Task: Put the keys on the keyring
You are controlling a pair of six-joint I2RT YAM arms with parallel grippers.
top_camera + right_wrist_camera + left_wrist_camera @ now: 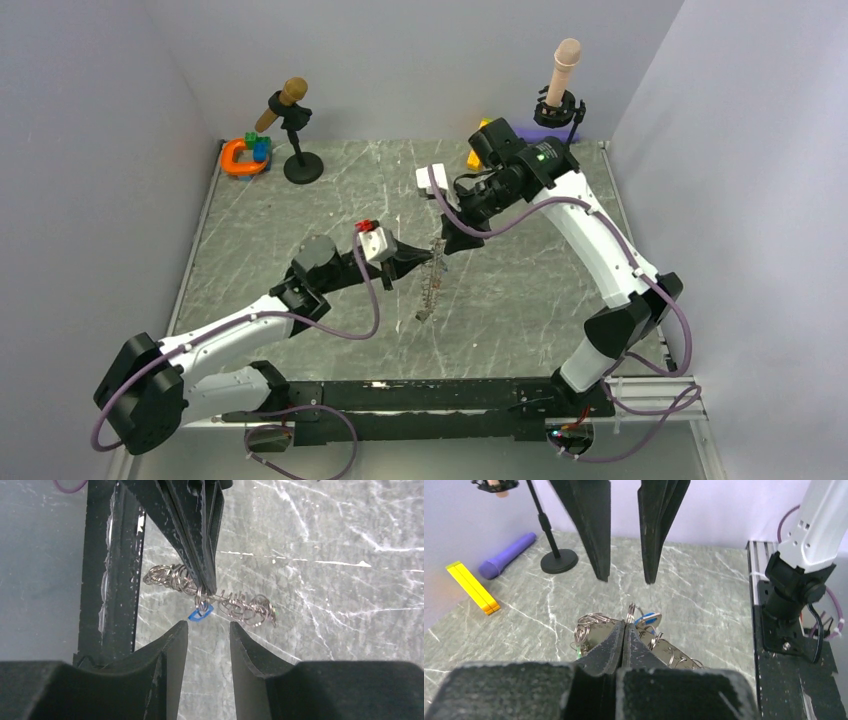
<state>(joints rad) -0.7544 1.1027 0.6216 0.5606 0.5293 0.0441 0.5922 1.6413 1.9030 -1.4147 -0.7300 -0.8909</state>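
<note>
My left claw (624, 626) clamps the keyring (240, 605) mid-length, holding it raised so its loops hang free. My right claw (208, 626), jaws parted and empty, stands just opposite, facing the blue key (200, 615) dangling under the left grip.

Soft, even overhead light, no harsh glare.
The marbled table (520, 300) is lit flat and bright, with only faint shadows under the arms. In the wrist views, the bulky near parts of the left gripper (625, 626) and right gripper (209, 626) look soft and grainy. The keyring (240, 607) is sharper, its wire loops catching small glints.
</note>
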